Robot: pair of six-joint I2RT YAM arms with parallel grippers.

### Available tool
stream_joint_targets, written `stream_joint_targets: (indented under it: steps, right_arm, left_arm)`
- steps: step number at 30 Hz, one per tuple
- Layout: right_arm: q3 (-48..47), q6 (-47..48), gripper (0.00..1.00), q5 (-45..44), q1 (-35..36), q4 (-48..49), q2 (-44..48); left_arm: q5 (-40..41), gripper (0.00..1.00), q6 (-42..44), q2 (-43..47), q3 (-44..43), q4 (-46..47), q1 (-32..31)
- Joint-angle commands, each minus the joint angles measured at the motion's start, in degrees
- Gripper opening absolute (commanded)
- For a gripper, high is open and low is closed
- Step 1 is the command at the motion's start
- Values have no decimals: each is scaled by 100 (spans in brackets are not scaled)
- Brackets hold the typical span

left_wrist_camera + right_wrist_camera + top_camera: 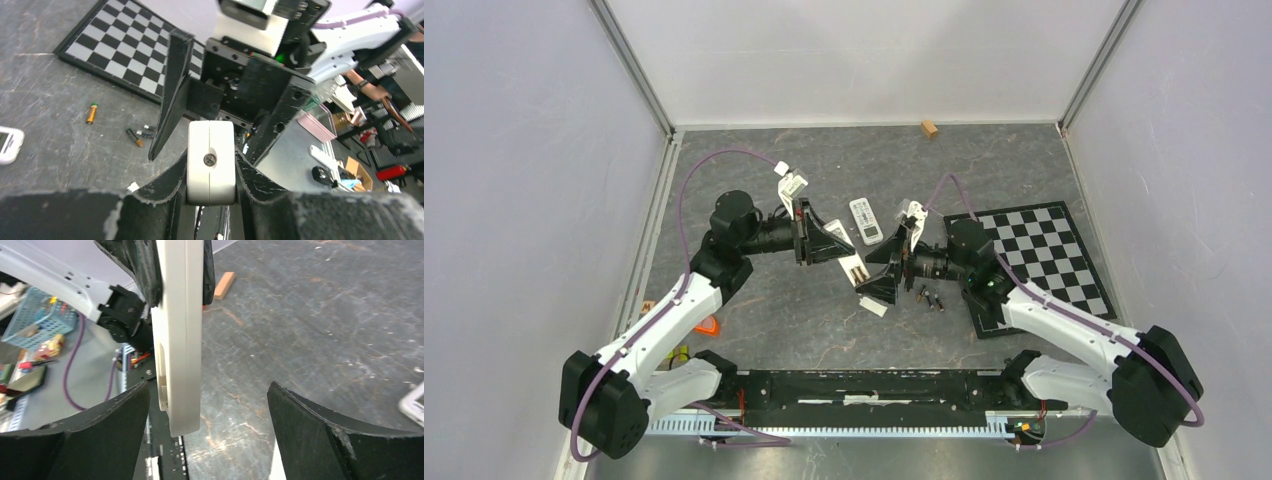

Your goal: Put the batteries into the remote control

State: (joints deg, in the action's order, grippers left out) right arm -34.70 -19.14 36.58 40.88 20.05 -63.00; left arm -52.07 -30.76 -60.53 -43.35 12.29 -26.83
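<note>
My left gripper (829, 243) is shut on one end of the slim white remote control (856, 268), holding it off the table. In the left wrist view the remote's end face (210, 160), with its screw, is pinched between both fingers. My right gripper (887, 266) faces it, open, with its jaws on either side of the remote's free end. In the right wrist view the remote (179, 340) stands edge-on close to the left finger (107, 425), apart from the right finger (320, 425). Four batteries (930, 299) lie on the table; one is gold (91, 113) and three are dark (135, 137).
A shorter white remote with a display (865, 220) lies behind the grippers. A small white piece (873, 306) lies below the held remote. A checkerboard (1044, 262) lies at the right. A wooden block (930, 128) sits at the back wall, and an orange item (709, 325) by my left arm.
</note>
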Motion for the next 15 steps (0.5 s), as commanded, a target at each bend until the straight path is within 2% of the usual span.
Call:
stream_joint_targets:
  steps: [1,4,9,11,13,15]
  right_arm:
    - [-284,-630,88,868,50,543,-145]
    - [-283,-1100,76,1149,93,1026,-221]
    - [-294,-1560,48,1210,139,1420,-290]
    - [-221,-1805,41,1102,139,1707,-290]
    - [-149,-2067,34,853,139,1955,-273]
    - [-26,-2409,32,551,139,2310,-240]
  left_arm:
    - [-713,2,-399,60,-51,1020,-50]
    - [-743,4,-550,57,-35,1142,-73]
    - [-721,9,-912,82,6,1427,-69]
    - [-522,17,-1144,88,39,1593,-68]
    - [-208,34,-1507,85,98,1872,-74]
    - [168,44,-1936,44,223,2250,-75]
